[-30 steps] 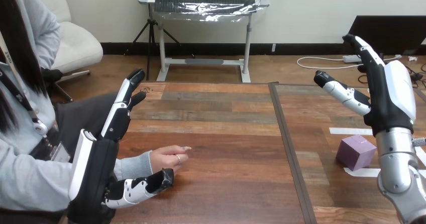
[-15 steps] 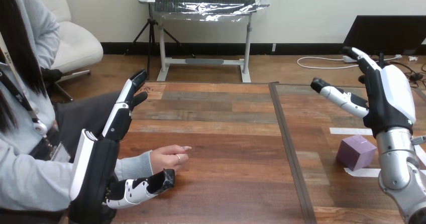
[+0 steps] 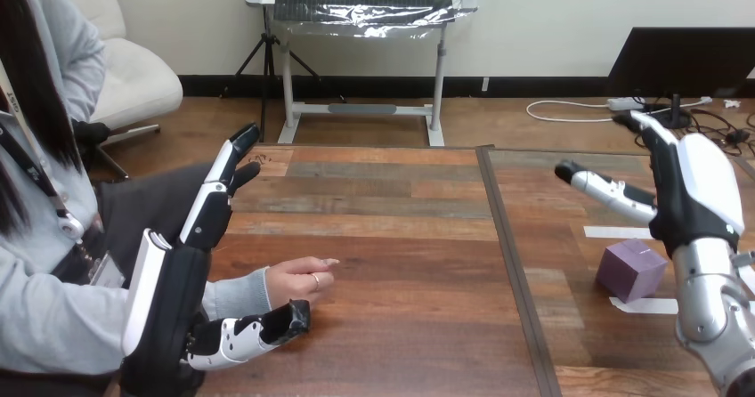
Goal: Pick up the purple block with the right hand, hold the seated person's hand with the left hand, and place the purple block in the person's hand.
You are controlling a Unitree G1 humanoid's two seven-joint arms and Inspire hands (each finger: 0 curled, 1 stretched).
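Reads as a robotics lab or test room rather than a home, shop or kitchen. Shown first by the wood-plank table [image 3: 401, 237], made of two tops joined along a dark seam [image 3: 512, 263], with strips of white tape [image 3: 614, 232] stuck down near its right edge, one beyond and one in front of a lone purple block [image 3: 630, 270]. Shown also by a left robot hand [image 3: 178, 299] raised near the table's near left corner, a right robot hand [image 3: 690, 192] raised over its right half, and the person's hand [image 3: 298, 281] lying on the table by the left edge
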